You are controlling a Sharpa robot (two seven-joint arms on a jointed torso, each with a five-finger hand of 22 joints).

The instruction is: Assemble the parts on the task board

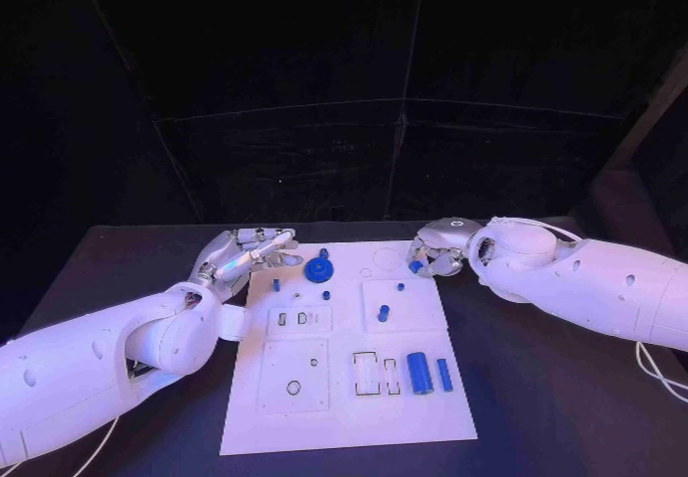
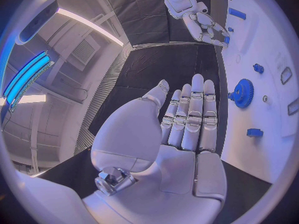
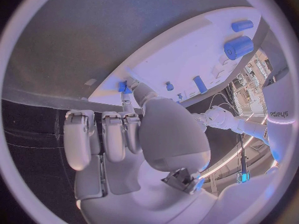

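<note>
The white task board (image 1: 344, 397) lies in the middle of the black table. A blue gear (image 1: 318, 270) (image 2: 241, 93) stands near its far end, with small blue pegs (image 1: 327, 295) around it. My left hand (image 1: 252, 248) (image 2: 187, 124) hovers at the board's far left corner, fingers straight and holding nothing. At the board's far right edge my right hand (image 1: 437, 253) (image 3: 134, 129) pinches a small blue part (image 1: 416, 266) (image 3: 123, 87) between thumb and a fingertip, low over the board. My right hand (image 2: 209, 27) also appears in the left wrist view.
A thick blue cylinder (image 1: 419, 373) (image 3: 238, 47) and a thin blue bar (image 1: 444, 374) (image 3: 241, 25) lie near the board's right edge. Another blue peg (image 1: 383, 313) (image 3: 199, 83) stands mid-board. Rectangular and round recesses (image 1: 366, 373) mark the board's near half. Black table surrounds the board.
</note>
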